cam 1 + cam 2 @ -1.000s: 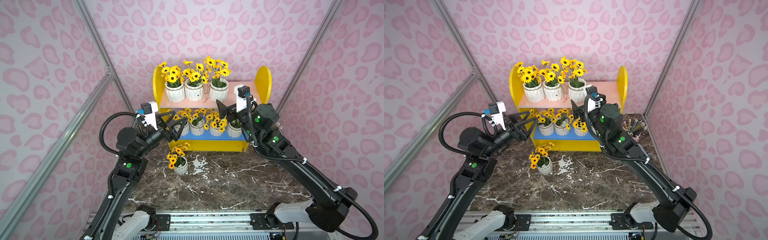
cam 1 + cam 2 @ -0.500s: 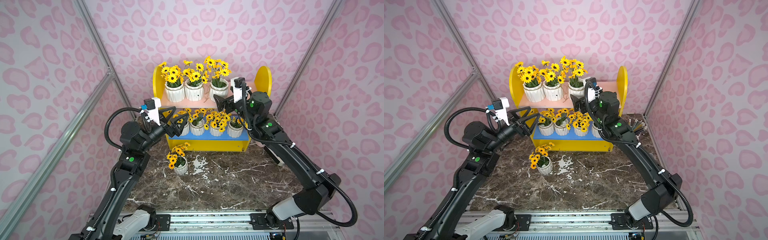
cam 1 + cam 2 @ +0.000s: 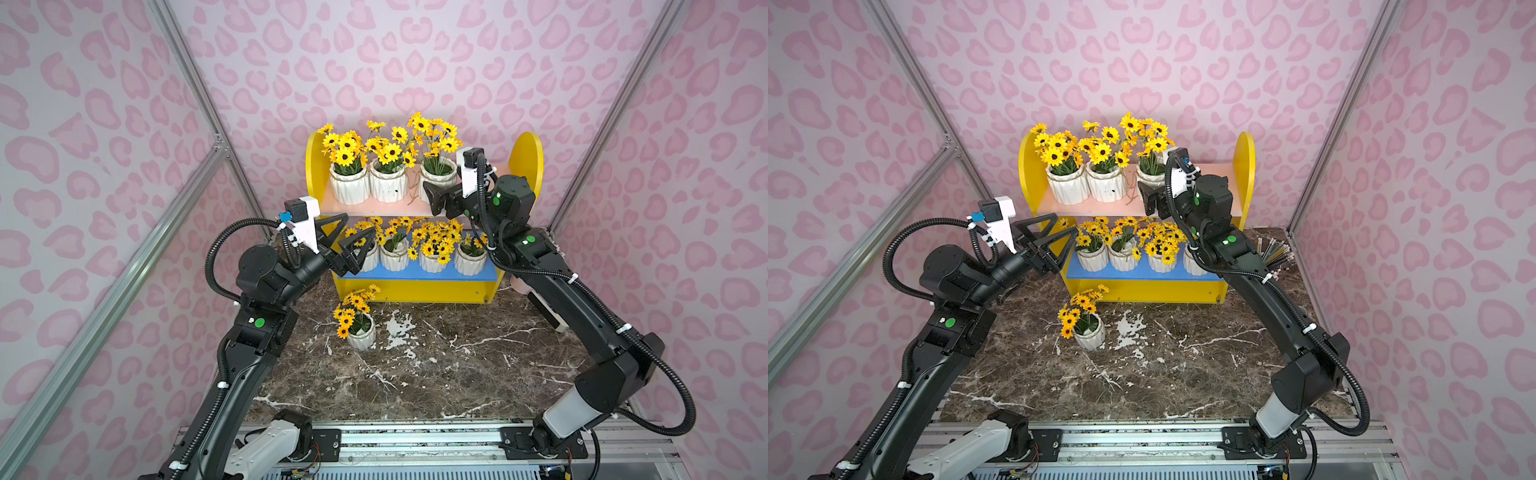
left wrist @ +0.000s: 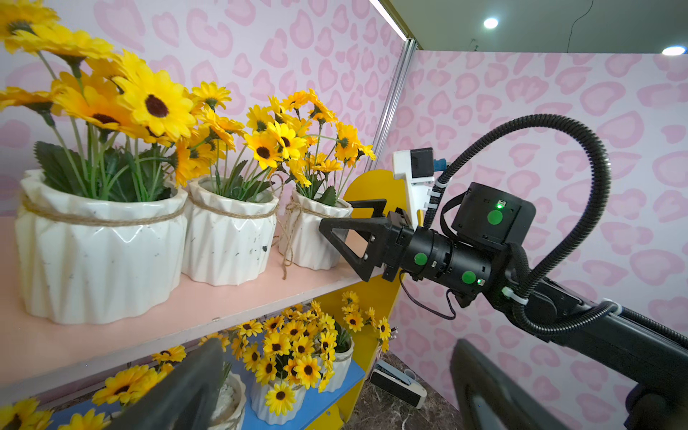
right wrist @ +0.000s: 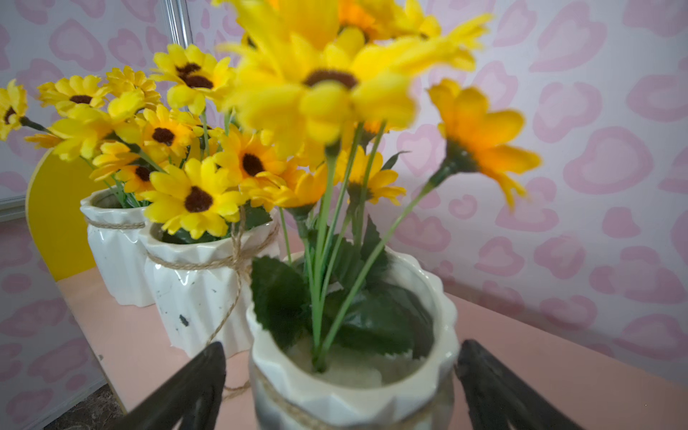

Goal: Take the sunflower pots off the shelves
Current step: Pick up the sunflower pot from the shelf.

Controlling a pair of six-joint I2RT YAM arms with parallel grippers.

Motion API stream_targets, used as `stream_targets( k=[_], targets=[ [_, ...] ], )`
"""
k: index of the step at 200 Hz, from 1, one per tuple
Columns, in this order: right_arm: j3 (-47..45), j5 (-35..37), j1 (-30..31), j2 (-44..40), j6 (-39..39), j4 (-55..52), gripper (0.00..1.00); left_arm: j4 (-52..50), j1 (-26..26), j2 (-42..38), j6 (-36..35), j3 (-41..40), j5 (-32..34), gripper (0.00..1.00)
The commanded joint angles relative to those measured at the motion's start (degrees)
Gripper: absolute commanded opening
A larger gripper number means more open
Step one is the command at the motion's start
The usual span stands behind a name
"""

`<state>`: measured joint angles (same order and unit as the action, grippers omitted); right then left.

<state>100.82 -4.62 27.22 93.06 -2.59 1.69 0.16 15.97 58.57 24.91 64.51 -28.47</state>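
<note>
The shelves (image 3: 527,158) stand at the back of the marble table, yellow with a pink upper board (image 3: 1221,174) and a blue lower board. Three sunflower pots sit on the upper board and several on the lower board (image 3: 395,259). One more pot (image 3: 360,334) stands on the table in front. My right gripper (image 5: 340,348) is open, its fingers on either side of the rightmost upper pot (image 5: 353,383) without closing on it; the left wrist view shows it too (image 4: 337,214). My left gripper (image 3: 351,232) is open and empty at the shelves' left end, by the leftmost lower pot (image 3: 368,257).
A pink cup of pencils (image 3: 1273,253) stands right of the shelves, behind my right arm. A white and black device (image 3: 548,316) lies on the table near it. Pink patterned walls with metal posts close in on three sides.
My right gripper has moved in around the rightmost pot. My left gripper has barely moved at the shelves' left end.
</note>
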Motion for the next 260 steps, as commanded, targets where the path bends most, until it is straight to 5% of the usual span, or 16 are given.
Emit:
stream_targets(
  k=[1,260],
  targets=[
    [1.18,-1.51,-0.05,0.69,-0.92,2.41,0.99,-0.44,0.04,-0.29,-0.81,0.53,0.50,0.97],
    [4.58,-7.21,-1.81,6.47,-1.45,10.30,0.99,-1.94,0.03,-1.05,-3.17,0.77,0.80,0.97]
  ],
)
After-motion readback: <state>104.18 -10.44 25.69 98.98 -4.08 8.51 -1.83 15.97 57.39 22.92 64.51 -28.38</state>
